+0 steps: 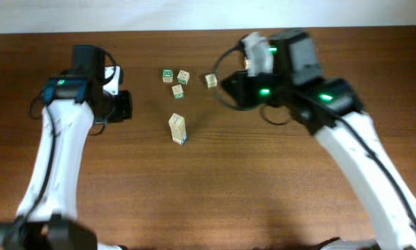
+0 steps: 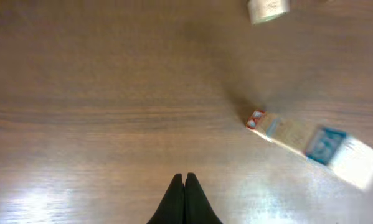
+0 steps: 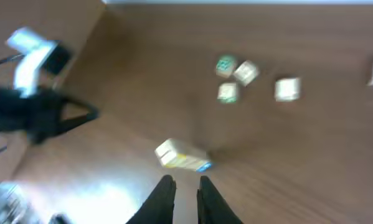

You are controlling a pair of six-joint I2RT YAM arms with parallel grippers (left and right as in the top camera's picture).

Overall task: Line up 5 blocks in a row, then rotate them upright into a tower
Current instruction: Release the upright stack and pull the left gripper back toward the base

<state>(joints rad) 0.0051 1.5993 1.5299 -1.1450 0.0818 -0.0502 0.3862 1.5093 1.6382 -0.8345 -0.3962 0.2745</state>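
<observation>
At table centre, between the two arms: the column of blocks [image 1: 177, 129], pale cubes joined face to face, with a blue face toward one end and a red mark at the other. You cannot tell whether it stands upright or lies flat, nor count its cubes.

Behind it, well apart: the green-framed cube [image 1: 167, 74], a second cube [image 1: 183, 76] just beside that, a third cube [image 1: 178, 91] near both, and a lone pale cube [image 1: 210, 80] just in front of the right arm.

Left gripper [image 2: 184, 179]: fingers pressed together, holding nothing, over bare table [image 2: 80, 93] to one side of the column. Right gripper [image 3: 185, 182]: fingers parted by a narrow gap, nothing between them, aimed toward the column and apart from it.

Hazards, as judged:
- The gap on your right tool looks too narrow to straddle a cube, so closing in like this would probably push the column and scatter it.
- Turning one cube may drag its neighbours round.
- The lone pale cube lies near your right arm's path and could be knocked.
- The green-marked cubes could be mistaken for task blocks.

Lettering: printed marks show on several faces, but blur leaves none readable. No brand is visible.
</observation>
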